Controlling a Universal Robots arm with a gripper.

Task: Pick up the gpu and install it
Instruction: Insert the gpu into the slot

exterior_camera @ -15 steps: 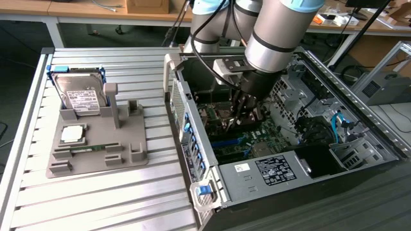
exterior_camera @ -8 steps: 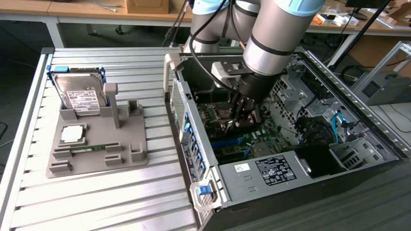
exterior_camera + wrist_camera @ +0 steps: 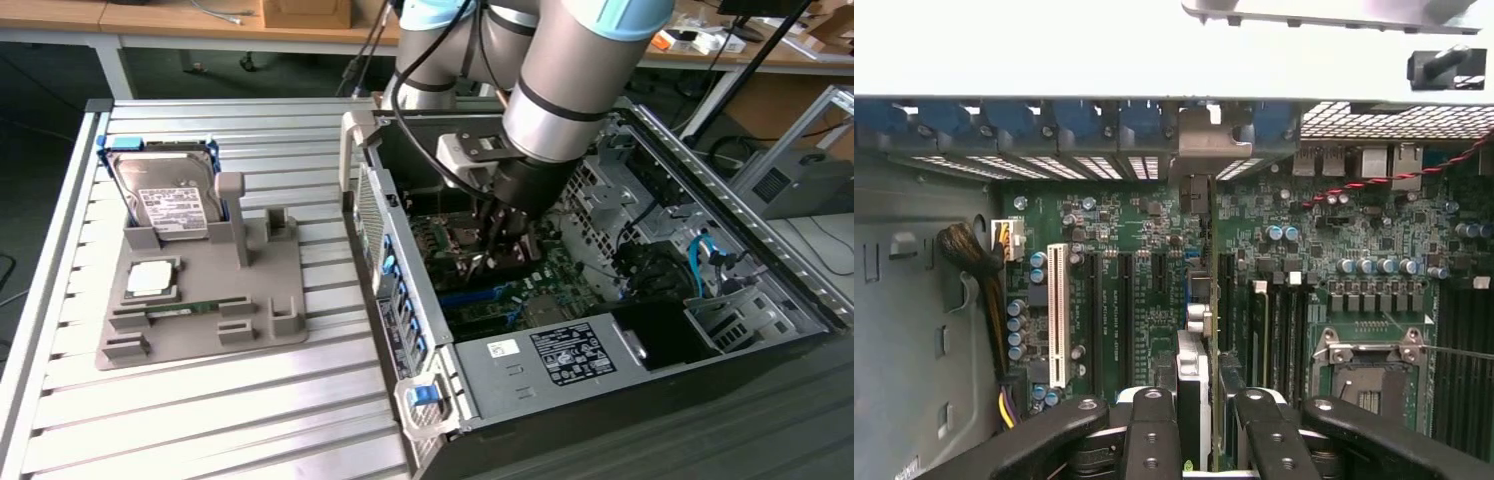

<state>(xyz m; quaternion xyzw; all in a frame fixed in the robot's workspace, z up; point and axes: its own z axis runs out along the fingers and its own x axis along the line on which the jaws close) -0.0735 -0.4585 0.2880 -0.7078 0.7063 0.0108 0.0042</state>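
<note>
The gripper point(image 3: 1209, 440) is clamped on the gpu point(image 3: 1211, 300). Its black fingers point(image 3: 1154, 435) press either side of the card's upper edge, closest to the wrist camera. The card is seen edge-on as a thin upright line over the motherboard point(image 3: 1144, 300), among the black expansion slots and apart from the white slot point(image 3: 1058, 315). Whether its contacts have entered a slot cannot be told.

To seat the card well, I judge it should be kept square to the board, with no lean toward the neighbouring slots. The push should go straight down along the card's own plane. The silver bracket point(image 3: 1204, 150) at its far end should line up with the opening in the case's rear wall point(image 3: 1074, 165), under the row of blue latches point(image 3: 1054, 120). If that end catches, the card would tip. The red-and-black twisted wire point(image 3: 1394, 180) and the CPU socket point(image 3: 1369, 375) lie off to one side, clear of the card.

In the exterior view the gripper point(image 3: 501, 240) reaches down into the open computer case point(image 3: 747, 200). The power supply point(image 3: 574, 355) carries a dark label with white print, too small to read. Farther off, on the grey fixture tray point(image 3: 200, 330), the hard drive point(image 3: 171, 200) stands with a white label, also illegible. The board's own lettering cannot be made out, and no brand name can be read anywhere.
</note>
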